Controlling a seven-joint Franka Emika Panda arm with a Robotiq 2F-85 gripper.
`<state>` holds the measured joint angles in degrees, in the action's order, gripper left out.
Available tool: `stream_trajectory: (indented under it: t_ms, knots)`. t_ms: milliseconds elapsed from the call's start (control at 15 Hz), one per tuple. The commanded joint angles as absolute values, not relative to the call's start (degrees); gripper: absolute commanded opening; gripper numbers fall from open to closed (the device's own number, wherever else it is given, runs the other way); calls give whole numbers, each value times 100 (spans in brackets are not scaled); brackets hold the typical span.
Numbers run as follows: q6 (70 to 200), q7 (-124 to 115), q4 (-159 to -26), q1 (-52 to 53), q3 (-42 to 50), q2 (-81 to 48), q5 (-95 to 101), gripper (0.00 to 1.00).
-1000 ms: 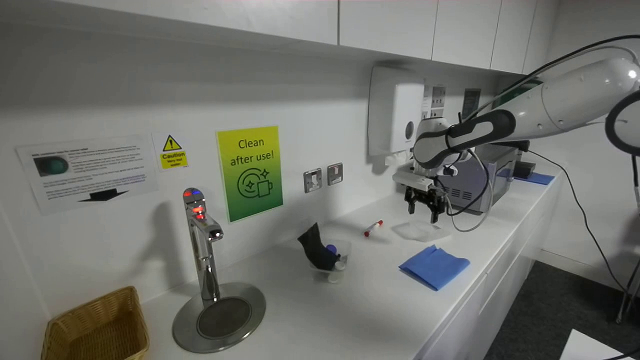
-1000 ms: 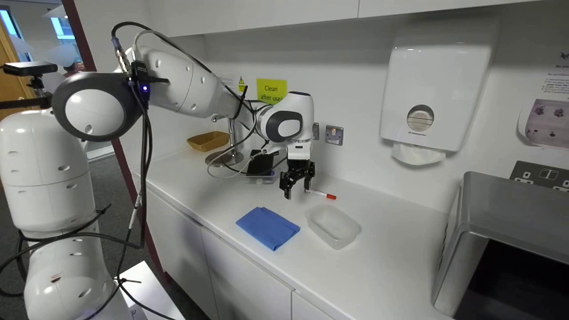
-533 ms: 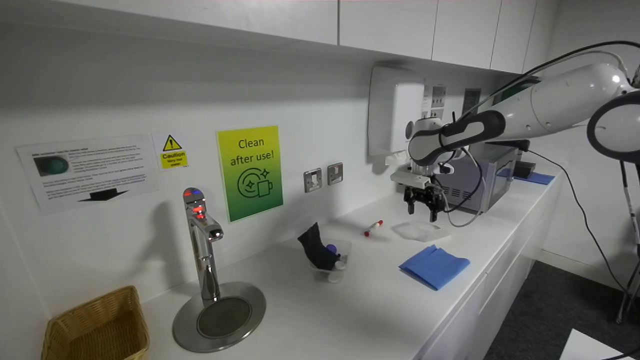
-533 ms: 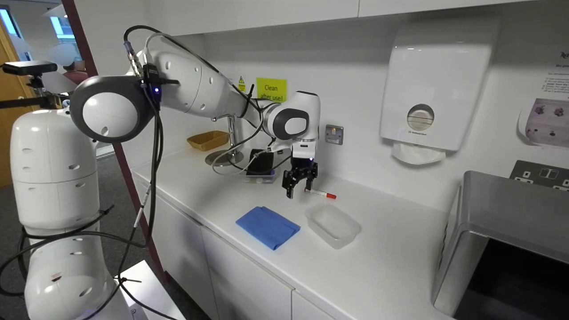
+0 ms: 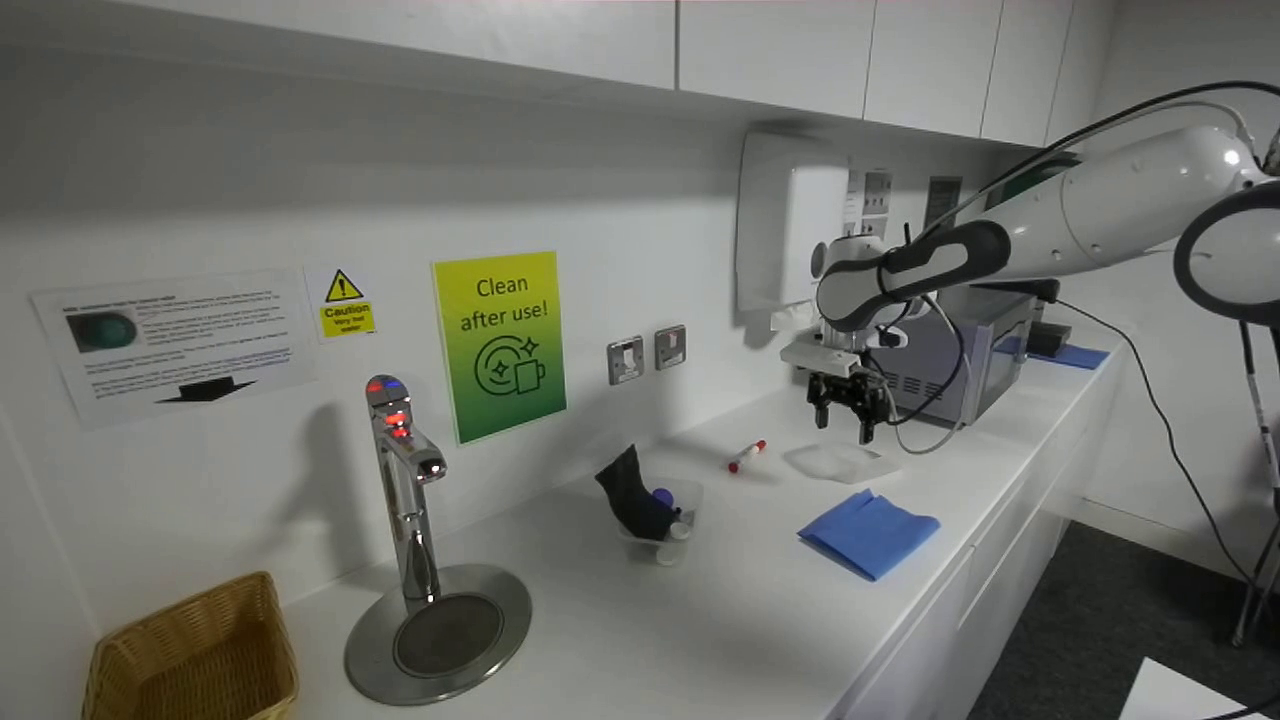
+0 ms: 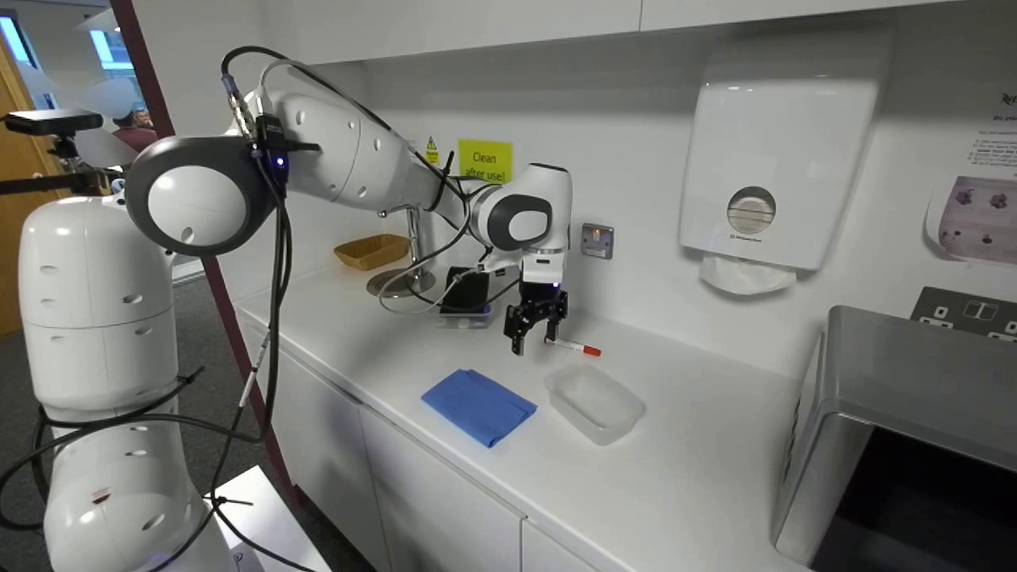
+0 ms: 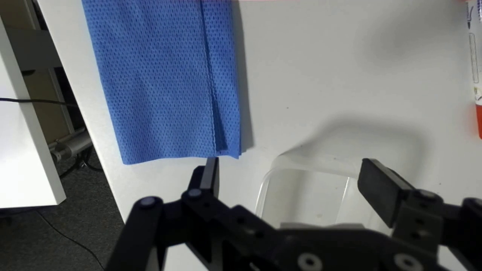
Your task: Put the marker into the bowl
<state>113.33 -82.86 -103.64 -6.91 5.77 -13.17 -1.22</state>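
The marker, whitish with red ends, lies on the counter near the wall in both exterior views (image 5: 747, 456) (image 6: 575, 346). It shows cut off at the right edge of the wrist view (image 7: 475, 60). The bowl is a clear, empty plastic tub (image 6: 596, 407); it also shows in an exterior view (image 5: 840, 463) and between and beyond the fingers in the wrist view (image 7: 307, 195). My gripper (image 7: 289, 165) is open and empty, raised above the counter. It shows in both exterior views (image 5: 845, 432) (image 6: 534, 343). In the wrist view the marker is outside the jaws, to the right.
A folded blue cloth (image 6: 479, 407) lies beside the tub, towards the counter's front edge. A second clear container (image 5: 668, 552) holds a black item and small things. A grey microwave-like appliance (image 6: 898, 373), tap (image 5: 405, 490), wicker basket (image 5: 190, 650) and paper dispenser (image 6: 783, 151) stand around.
Between one second and half a second ago the arm shifted slightly, its elbow lower and the gripper a little to the right in an exterior view. Since then it looks still.
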Motion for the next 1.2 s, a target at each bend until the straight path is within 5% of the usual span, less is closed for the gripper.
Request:
stream_trajectory:
  t_ms: [0, 1133]
  knots:
    - [11301, -8283, -10282, -611, 697, -1390, -138, 100]
    - [10868, -7047, -6882, -554, 652, -3757, -198, 100]
